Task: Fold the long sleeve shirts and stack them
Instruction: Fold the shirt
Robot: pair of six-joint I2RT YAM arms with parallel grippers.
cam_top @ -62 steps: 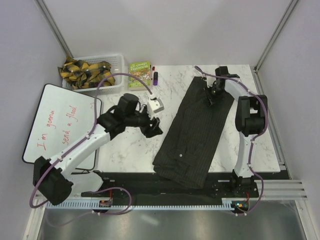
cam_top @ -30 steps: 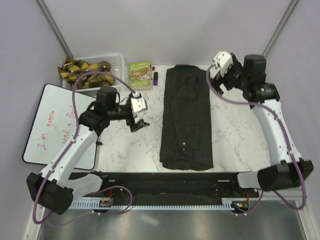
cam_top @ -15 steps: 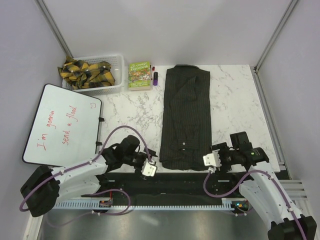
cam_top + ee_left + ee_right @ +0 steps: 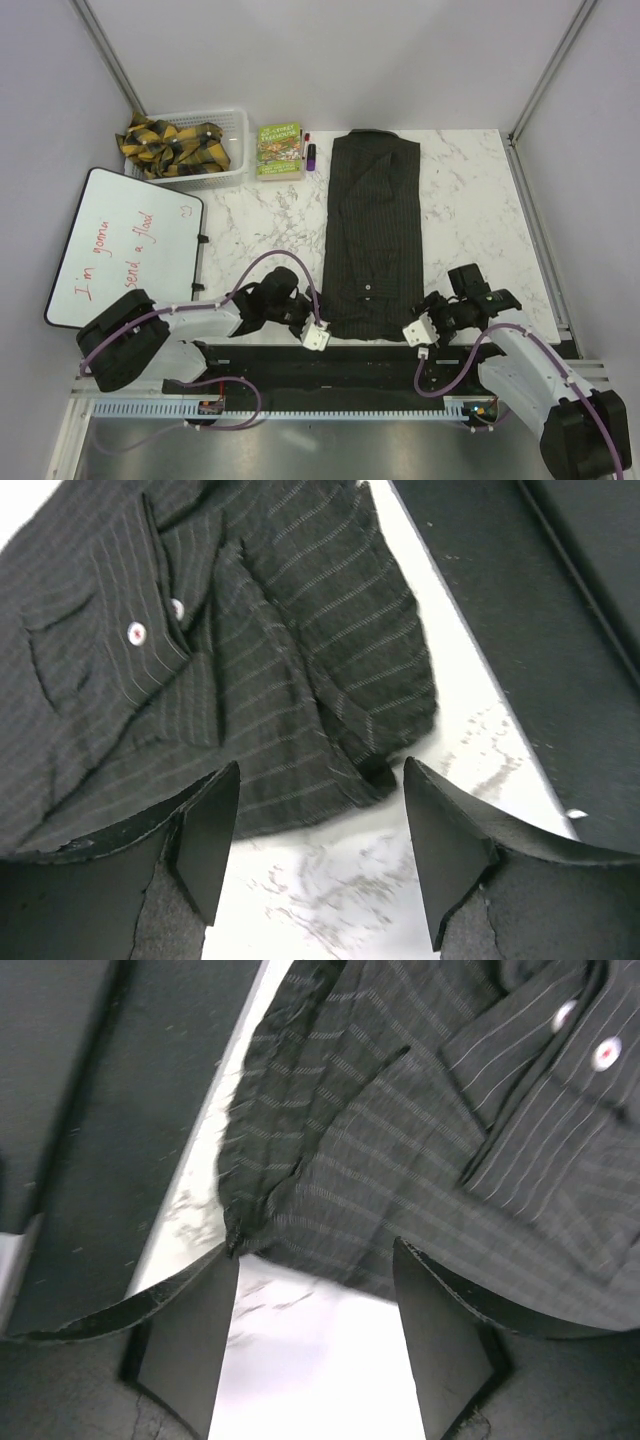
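Observation:
One long sleeve shirt (image 4: 372,235), dark charcoal with fine stripes, lies on the marble table folded into a long narrow strip, collar at the far end and hem at the near edge. My left gripper (image 4: 320,322) is low at the hem's left corner. In the left wrist view the left gripper (image 4: 320,850) is open over bare marble, the shirt (image 4: 230,660) corner just ahead of its fingertips. My right gripper (image 4: 426,320) is at the hem's right corner. The right wrist view shows the right gripper (image 4: 315,1330) open the same way, the shirt (image 4: 450,1130) hem just ahead of it. Neither holds cloth.
A white basket (image 4: 236,122) with yellow-black checked cloth, a green book (image 4: 280,148) and markers (image 4: 308,150) stand at the far left. A whiteboard (image 4: 125,250) lies at the left. A black strip (image 4: 350,362) runs along the near table edge, right behind both grippers.
The shirt went from lying askew to straight. Both arms came from the far half of the table down to the near hem corners, and both pairs of jaws have opened wider.

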